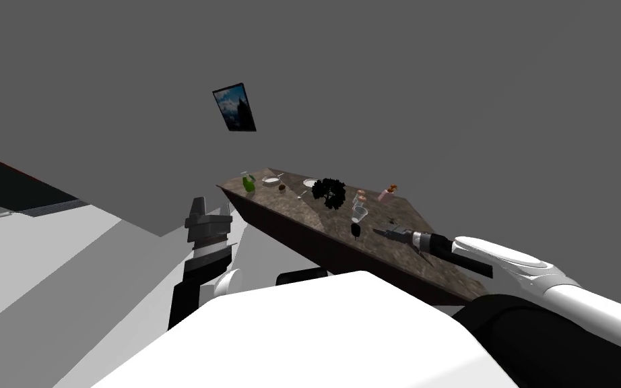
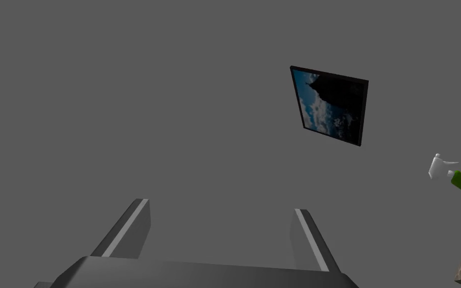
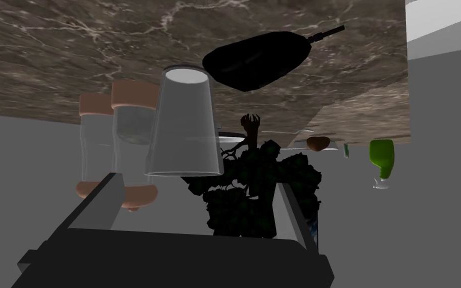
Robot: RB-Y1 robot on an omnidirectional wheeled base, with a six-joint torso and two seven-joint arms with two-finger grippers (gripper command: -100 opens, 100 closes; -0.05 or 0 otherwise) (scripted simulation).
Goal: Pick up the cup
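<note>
Here: 1 cup [image 3: 184, 125], 2 jars [image 3: 94, 145], apparently just beyond wide right fingers [image 3: 97, 200]; left fingers [image 2: 124, 230] wide.

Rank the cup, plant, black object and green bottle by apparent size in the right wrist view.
1. plant.
2. cup, though nearness to the camera inflates it.
3. black object, not far behind the cup, so that pair is unsure.
4. green bottle, clearly smallest.

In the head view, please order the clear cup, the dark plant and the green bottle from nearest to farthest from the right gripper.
1. Clear cup, just ahead of the right gripper.
2. Dark plant, beyond the cup, near the middle of the table.
3. Green bottle, at the table's far left end.
</note>
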